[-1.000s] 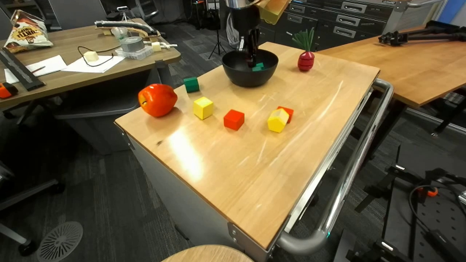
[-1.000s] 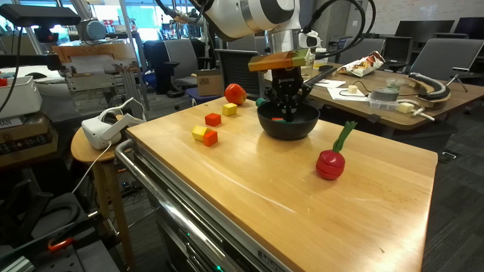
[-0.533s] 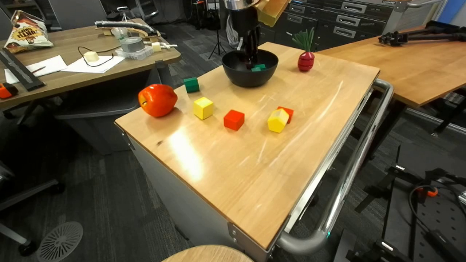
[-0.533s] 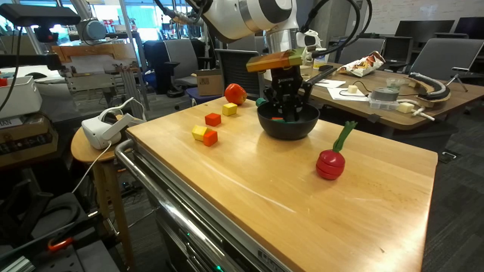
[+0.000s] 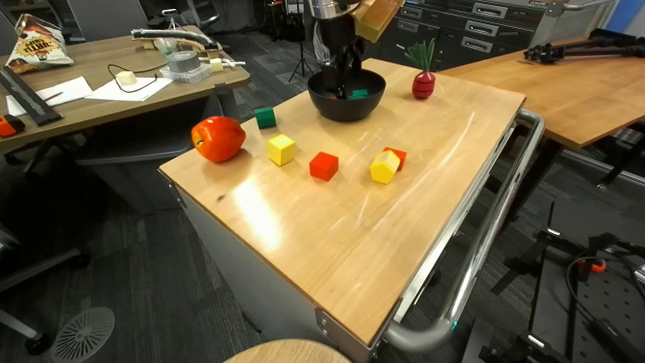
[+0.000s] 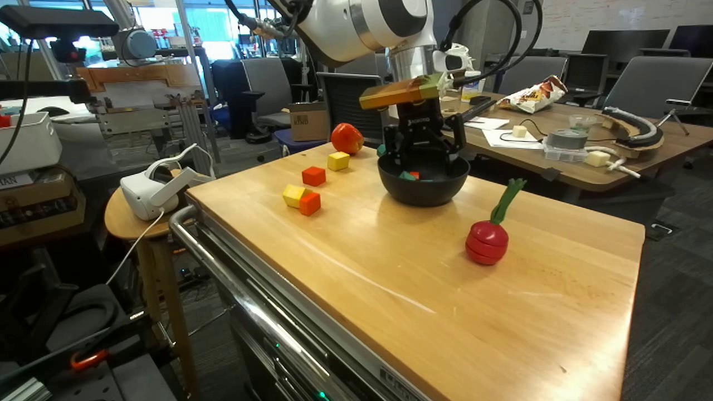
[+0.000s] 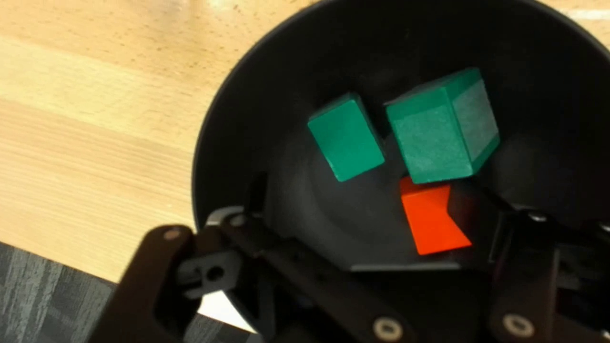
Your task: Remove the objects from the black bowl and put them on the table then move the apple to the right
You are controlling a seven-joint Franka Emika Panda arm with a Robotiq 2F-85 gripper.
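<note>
1. The tool [image 6: 421, 164] stood released within the bowl [image 6: 415, 195], its jaws wide apart.
2. The bowl, round and black, held a bright green block [image 7: 345, 138], a grey-faced green block [image 7: 443, 126] and an orange-red block [image 7: 429, 219], partly hidden by the tool.
3. The apple [image 5: 218, 139], glossy red-orange, lay near a corner of the bench [image 5: 327, 237].
4. A green block [image 5: 265, 117], yellow cube [image 5: 281, 149] and red cube [image 5: 324, 166] stood apart there; a five-sided yellow block [image 5: 384, 169] stood just beside a red block [image 5: 401, 159].
5. The radish [image 6: 486, 243], dark red, green-topped, stood upright.
</note>
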